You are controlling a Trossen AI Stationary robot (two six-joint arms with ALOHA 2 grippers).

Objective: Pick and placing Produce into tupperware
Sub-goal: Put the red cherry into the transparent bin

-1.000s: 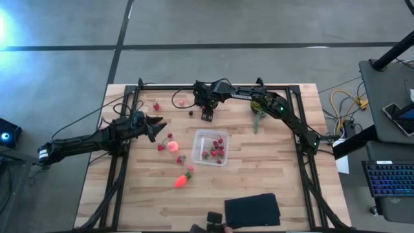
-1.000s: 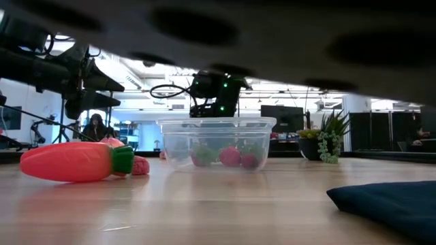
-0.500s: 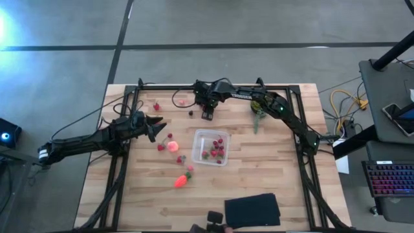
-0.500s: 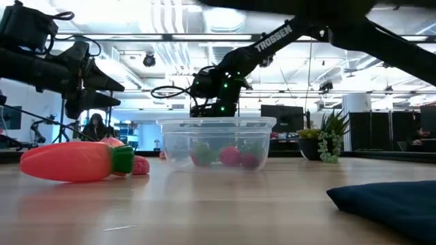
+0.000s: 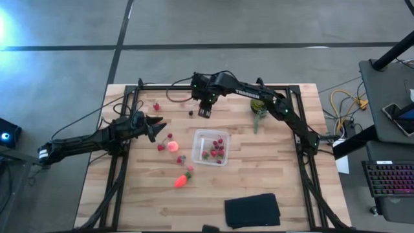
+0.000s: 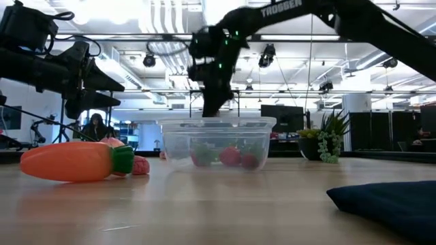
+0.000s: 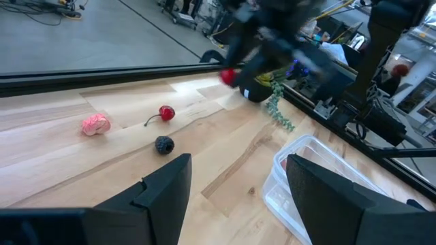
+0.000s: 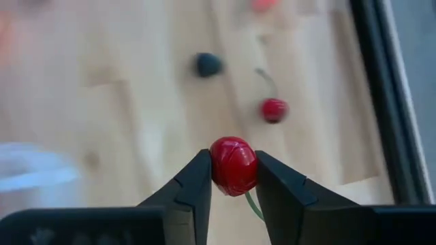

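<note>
- Since a second ago, we have raised the right claw [image 8: 233, 178] off the boards in the upper middle of the overhead frame; it now pinches a red cherry [image 8: 233, 165] between its fingertips, stem hanging below.
- We grip it by its sides so it can drop cleanly into the clear tub [image 5: 211, 147], which sits near the centre, already holding several berries.
- Our left claw [image 5: 157, 125] waits at centre left, fingers apart, empty.
- Between cherry and tub the table [image 5: 272, 175] is bare; the plant [image 5: 259, 110] stands off right.

right tool [image 8: 233, 178]: pinched, raised | left tool [image 5: 157, 125]: parted, idle
</note>
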